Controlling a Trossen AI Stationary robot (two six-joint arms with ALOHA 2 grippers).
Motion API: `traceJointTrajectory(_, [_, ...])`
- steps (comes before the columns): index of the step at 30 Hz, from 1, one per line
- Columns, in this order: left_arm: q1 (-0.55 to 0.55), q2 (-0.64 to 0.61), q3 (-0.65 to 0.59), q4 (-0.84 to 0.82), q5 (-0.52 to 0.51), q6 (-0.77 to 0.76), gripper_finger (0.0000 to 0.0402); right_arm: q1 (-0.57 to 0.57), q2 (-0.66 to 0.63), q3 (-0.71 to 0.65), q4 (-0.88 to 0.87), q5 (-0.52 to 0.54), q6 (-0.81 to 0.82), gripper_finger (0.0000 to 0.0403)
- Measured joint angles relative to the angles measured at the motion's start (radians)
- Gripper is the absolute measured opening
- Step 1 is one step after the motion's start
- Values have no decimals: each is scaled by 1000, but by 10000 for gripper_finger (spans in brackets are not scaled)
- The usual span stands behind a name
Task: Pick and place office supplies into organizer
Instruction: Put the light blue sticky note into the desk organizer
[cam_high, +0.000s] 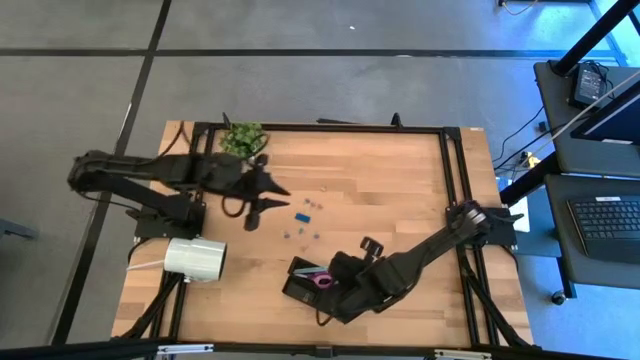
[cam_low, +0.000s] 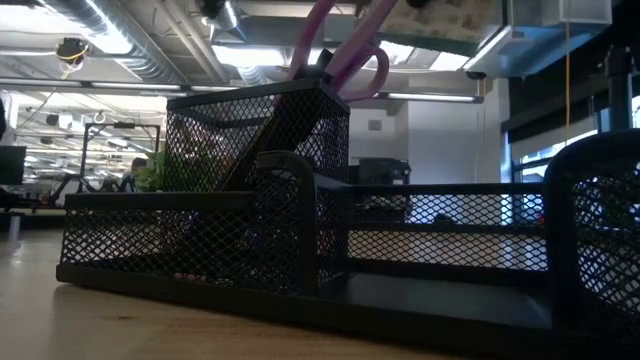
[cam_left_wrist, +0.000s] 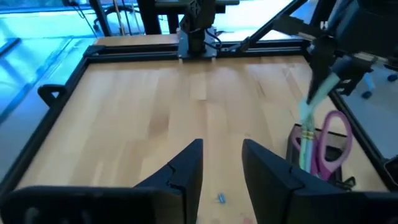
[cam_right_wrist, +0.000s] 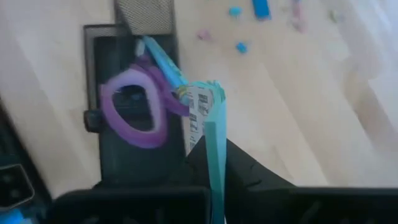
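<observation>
Purple-handled scissors (cam_right_wrist: 134, 115) upright in organizer (cam_right_wrist: 102, 74) | right end effector (cam_right_wrist: 214, 155) grasping teal strip (cam_right_wrist: 214, 134)

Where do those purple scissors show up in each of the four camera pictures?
High view: purple scissors in the black organizer, low centre.
Low view: handles stick up at top centre.
Left wrist view: at the right, standing in the organizer.
Right wrist view: handle loop left of centre.
Shared landmark: the organizer itself.

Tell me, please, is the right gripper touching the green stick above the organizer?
Touching. In the right wrist view the right gripper is closed on the green stick, whose far end reaches the scissors in the organizer.
</observation>
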Motion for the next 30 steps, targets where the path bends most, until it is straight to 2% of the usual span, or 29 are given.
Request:
traceJointTrajectory(3, [-40, -84, -102, 41, -38, -45, 104, 10, 70, 111, -181, -7, 150, 8])
traceJointTrajectory(7, [-82, -162, -206, 86, -86, -93, 102, 22, 90, 141, -147, -15, 207, 8])
traceJointTrajectory(10, [-103, -198, -265, 97, -114, -124, 102, 29, 93, 131, -170, -91, 275, 8])
traceJointTrajectory(13, [-121, -216, -302, 103, -115, -149, 102, 41, 100, 121, -161, -112, 299, 8])
traceJointTrajectory(25, [-179, -230, -339, 118, -143, -155, 102, 68, 188, 120, -100, -118, 245, 8])
traceJointTrajectory(30, [-178, -230, -339, 117, -147, -155, 102, 68, 219, 120, -15, -120, 209, 8])
